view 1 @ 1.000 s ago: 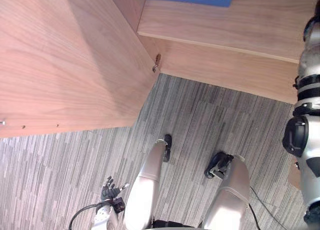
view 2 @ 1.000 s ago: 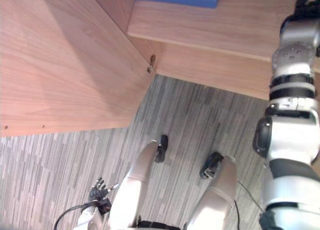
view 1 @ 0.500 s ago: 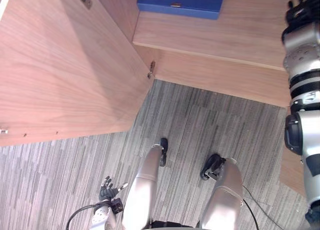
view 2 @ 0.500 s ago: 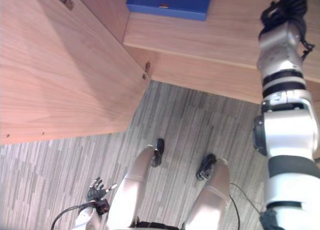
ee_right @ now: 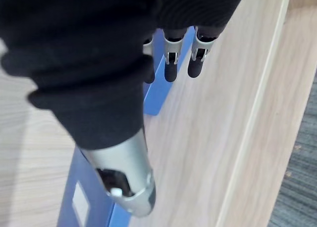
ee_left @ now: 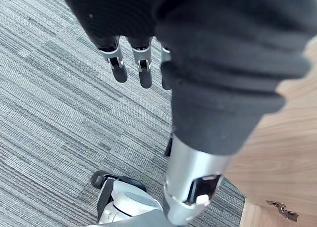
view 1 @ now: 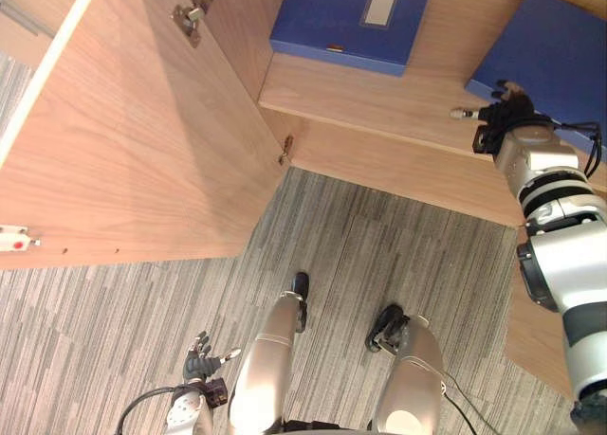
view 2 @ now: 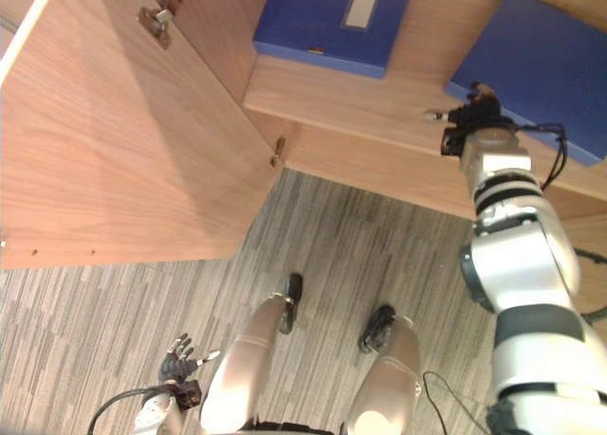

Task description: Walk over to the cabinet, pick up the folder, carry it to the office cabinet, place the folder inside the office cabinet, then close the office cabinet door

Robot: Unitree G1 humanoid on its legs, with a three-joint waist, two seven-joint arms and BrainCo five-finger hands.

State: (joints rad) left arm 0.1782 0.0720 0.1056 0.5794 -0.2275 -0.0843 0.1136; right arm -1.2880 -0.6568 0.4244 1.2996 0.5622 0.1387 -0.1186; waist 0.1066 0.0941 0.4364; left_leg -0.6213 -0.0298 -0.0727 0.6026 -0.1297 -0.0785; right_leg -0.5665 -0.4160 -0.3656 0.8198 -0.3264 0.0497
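Since the right hand (view 1: 505, 120) hangs over the shelf (view 1: 379, 99) with its fingers straight and nothing in them, we take the blue folder (view 1: 560, 51) just beside its fingertips, on the far right, to be the one already laid inside. Whether they touch, we cannot tell. A second blue folder (view 1: 346, 18) lies flat further left. What remains, we judge, is the door (view 1: 123, 141), standing wide open on our left. The left hand (view 1: 199, 367), relaxed and empty low at our side, is the nearer one.
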